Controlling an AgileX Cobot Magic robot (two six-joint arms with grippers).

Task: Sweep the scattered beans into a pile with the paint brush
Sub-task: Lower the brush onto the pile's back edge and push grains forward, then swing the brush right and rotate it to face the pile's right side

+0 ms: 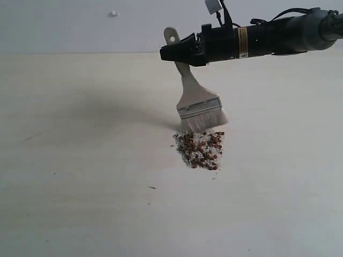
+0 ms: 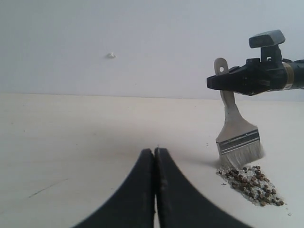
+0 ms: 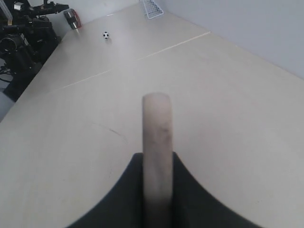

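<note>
The reddish-brown beans mixed with whitish grains lie gathered in one pile (image 1: 201, 149) near the table's middle, also seen as the pile (image 2: 251, 183) in the left wrist view. The paint brush (image 1: 197, 101) hangs tilted, its whitish bristles touching the pile's far edge. My right gripper (image 1: 177, 53) is shut on the cream handle (image 3: 156, 137), whose end sticks out past the black fingers. The same brush (image 2: 237, 137) shows in the left wrist view. My left gripper (image 2: 155, 151) is shut on nothing, high over bare table to the left of the pile.
A few stray specks (image 1: 152, 187) lie on the pale table in front of the pile. In the right wrist view a small black-and-white ball (image 3: 105, 34), a white wire basket (image 3: 152, 8) and dark equipment (image 3: 23, 38) stand at the table's far end.
</note>
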